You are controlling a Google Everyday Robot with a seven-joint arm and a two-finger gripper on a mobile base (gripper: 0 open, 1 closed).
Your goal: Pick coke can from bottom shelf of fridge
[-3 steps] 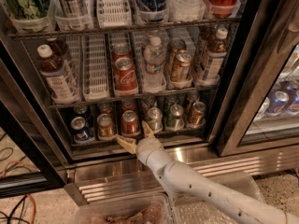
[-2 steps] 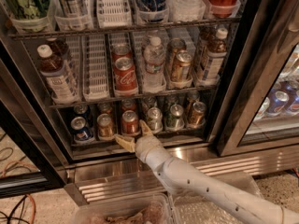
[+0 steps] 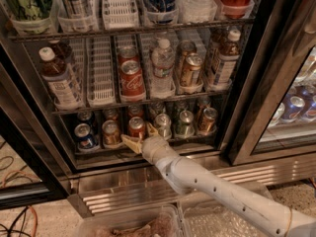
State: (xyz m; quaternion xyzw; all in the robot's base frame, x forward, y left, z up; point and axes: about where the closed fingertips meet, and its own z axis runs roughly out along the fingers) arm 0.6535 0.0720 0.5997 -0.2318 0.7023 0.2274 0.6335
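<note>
The fridge [image 3: 274,68] stands open in front of me. Its bottom shelf [image 3: 97,149] holds a row of small cans. The red coke can [image 3: 137,127] with a silver top is third from the left, between a gold-orange can [image 3: 110,132] and a silver can [image 3: 162,124]. A blue Pepsi can [image 3: 85,137] is at the far left. My gripper [image 3: 138,136] is at the shelf's front edge, right at the coke can's base. Its tan fingers [image 3: 130,143] are spread open to either side of the can's lower part. The white arm comes in from the lower right.
The rack above holds bottles, a larger red can [image 3: 132,78] and a gold can [image 3: 189,69]. The dark door frame [image 3: 247,132] stands right of the arm, with more cans behind glass [image 3: 294,107]. The ribbed steel base [image 3: 123,194] is below, with clear bins [image 3: 128,226] at the bottom.
My gripper has moved a little forward, to the coke can's base. The cans have not moved.
</note>
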